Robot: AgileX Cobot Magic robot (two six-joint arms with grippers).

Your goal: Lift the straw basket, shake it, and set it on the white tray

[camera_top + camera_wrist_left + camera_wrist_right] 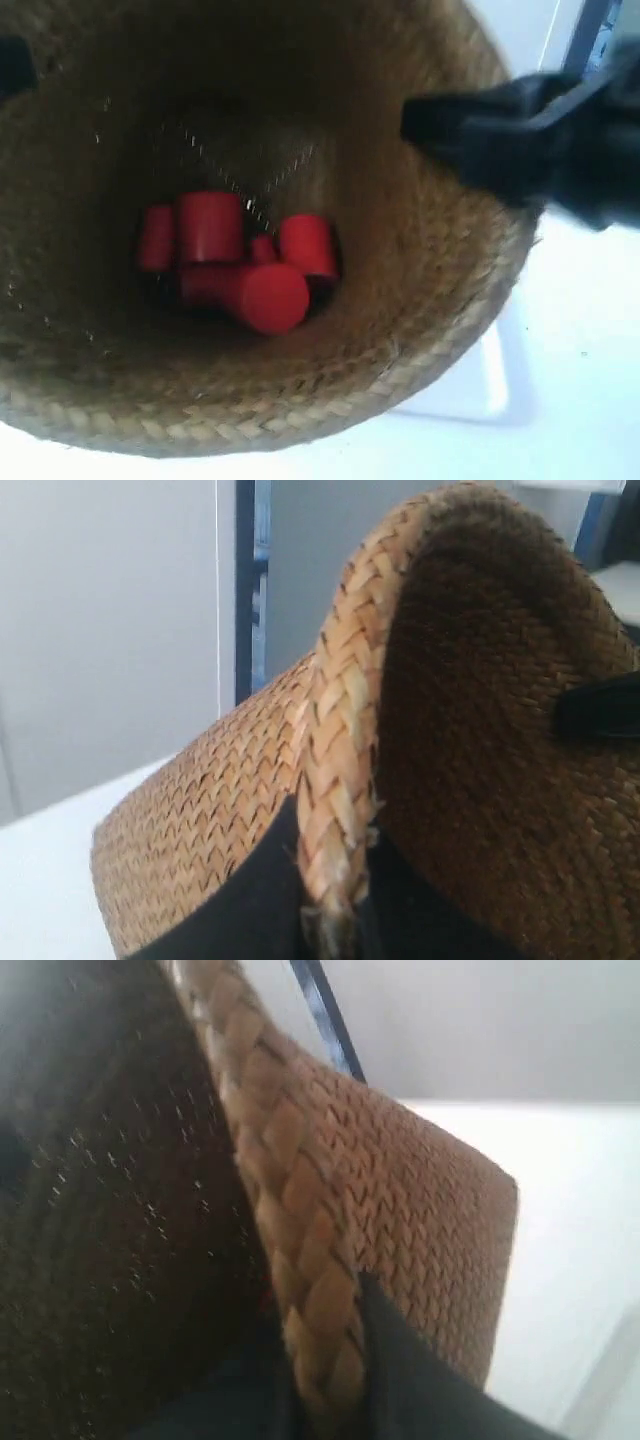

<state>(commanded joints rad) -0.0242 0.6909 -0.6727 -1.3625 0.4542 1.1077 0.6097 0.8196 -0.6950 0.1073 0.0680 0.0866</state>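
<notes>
The straw basket fills the exterior view, seen from above into its mouth, raised close to the camera. Several red cylinders lie at its bottom. The arm at the exterior view's right reaches over the basket's rim. My left gripper is shut on the braided rim, one black finger outside, one inside. My right gripper is shut on the rim of the opposite side in the same way. A corner of the white tray shows below the basket.
The white table surface shows at the lower right of the exterior view. A blue upright post stands behind the basket against a grey wall.
</notes>
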